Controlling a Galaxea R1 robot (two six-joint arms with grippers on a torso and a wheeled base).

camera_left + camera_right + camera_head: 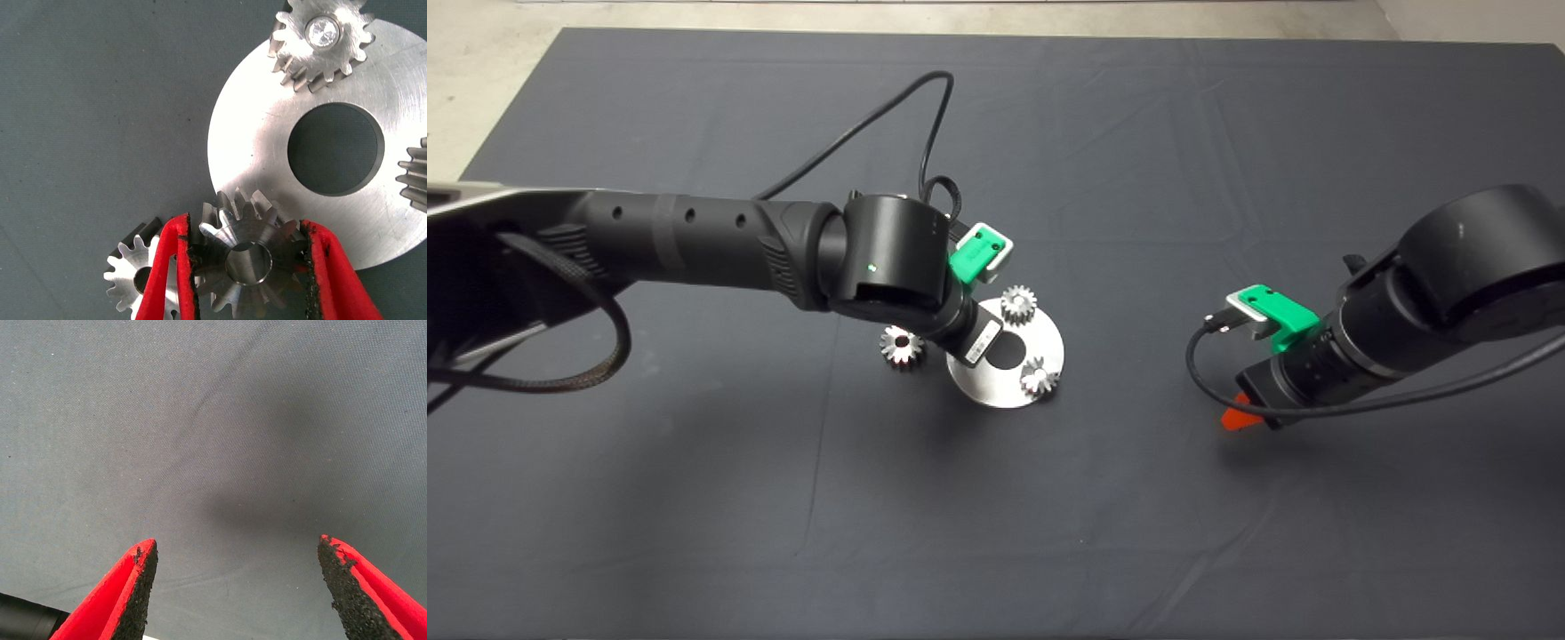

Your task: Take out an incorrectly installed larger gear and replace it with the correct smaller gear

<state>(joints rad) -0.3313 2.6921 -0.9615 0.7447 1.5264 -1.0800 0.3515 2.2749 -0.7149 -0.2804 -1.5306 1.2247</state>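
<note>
Left wrist view: four gears, one [248, 267] between left tool [250, 273] fingers.

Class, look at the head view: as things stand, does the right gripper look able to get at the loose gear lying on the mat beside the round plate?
Probably not directly. The loose gear lies beyond the round plate, and the left gripper, shut on the smaller gear, sits between. The right gripper hangs open over bare mat.
</note>
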